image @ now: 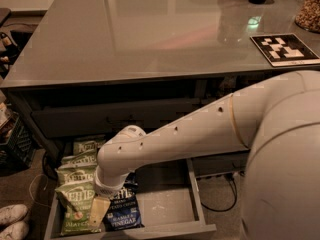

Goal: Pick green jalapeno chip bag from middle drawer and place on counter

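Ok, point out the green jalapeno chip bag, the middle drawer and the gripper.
green jalapeno chip bag (74,206), camera view, light green front of the foremost bag.
middle drawer (167,204), camera view, bare pale floor.
gripper (98,213), camera view, pale tip, down in the drawer beside that bag.
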`<state>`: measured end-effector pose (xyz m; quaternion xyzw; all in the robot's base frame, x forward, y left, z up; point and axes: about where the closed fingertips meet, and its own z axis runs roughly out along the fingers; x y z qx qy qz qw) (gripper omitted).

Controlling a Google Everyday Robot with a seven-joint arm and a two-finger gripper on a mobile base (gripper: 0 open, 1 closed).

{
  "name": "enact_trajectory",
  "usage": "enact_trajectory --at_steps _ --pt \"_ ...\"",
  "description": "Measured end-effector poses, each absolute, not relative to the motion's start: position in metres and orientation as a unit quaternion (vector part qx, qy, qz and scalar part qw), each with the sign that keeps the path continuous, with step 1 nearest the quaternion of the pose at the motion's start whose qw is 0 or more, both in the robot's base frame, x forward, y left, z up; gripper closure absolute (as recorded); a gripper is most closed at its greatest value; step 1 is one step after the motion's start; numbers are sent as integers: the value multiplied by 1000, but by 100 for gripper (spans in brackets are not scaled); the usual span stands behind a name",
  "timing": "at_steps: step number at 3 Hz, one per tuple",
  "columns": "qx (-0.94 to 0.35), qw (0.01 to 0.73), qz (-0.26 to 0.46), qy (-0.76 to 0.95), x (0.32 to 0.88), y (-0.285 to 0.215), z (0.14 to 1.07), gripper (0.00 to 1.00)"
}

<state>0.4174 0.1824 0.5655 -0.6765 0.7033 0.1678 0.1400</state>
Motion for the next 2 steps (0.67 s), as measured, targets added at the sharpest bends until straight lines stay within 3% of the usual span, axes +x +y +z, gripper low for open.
enact_trajectory --at_steps 2 --pt "-648 134 177 729 412 187 548 0"
